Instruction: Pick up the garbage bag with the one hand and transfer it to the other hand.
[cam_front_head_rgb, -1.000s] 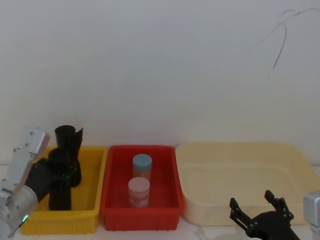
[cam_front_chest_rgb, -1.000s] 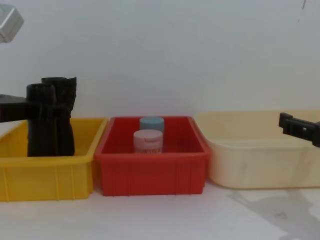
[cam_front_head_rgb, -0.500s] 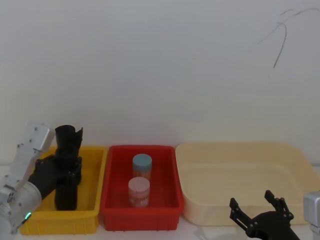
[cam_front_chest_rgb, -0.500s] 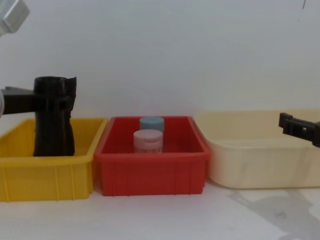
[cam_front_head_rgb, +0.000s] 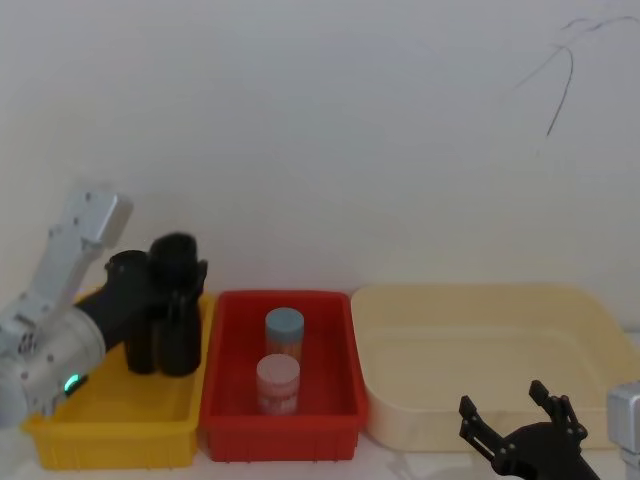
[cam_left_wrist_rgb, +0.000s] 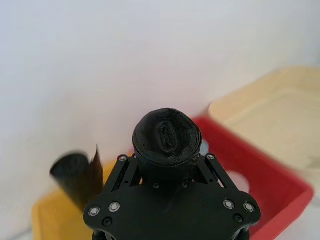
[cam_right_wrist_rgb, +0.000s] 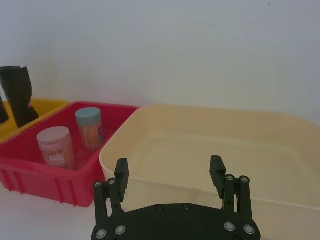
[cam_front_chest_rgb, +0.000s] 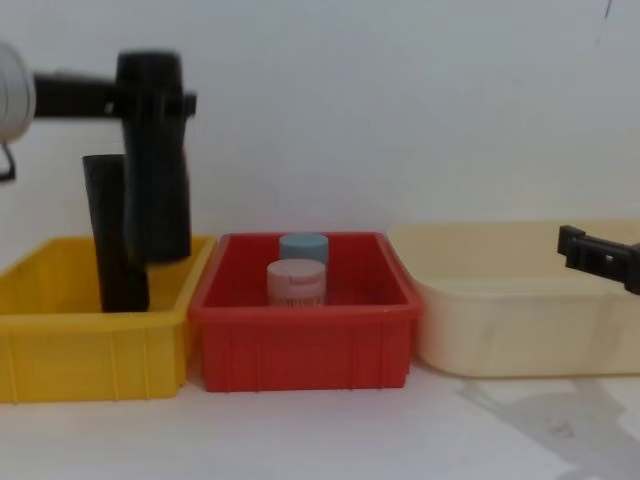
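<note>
Though aloft, garbage bag (cam_front_head_rgb: 178, 310) near rim (cam_front_head_rgb: 203, 360)

The garbage bag (cam_front_head_rgb: 180, 330) is a thick, crinkly black roll with a rounded top. It hangs upright at the left of the head view, gripped near its upper end by the left claw (cam_front_chest_rgb: 152, 100), which is closed around it. The right claw (cam_front_head_rgb: 505, 402) sits at the lower right, fingers spread, holding nothing.
</note>
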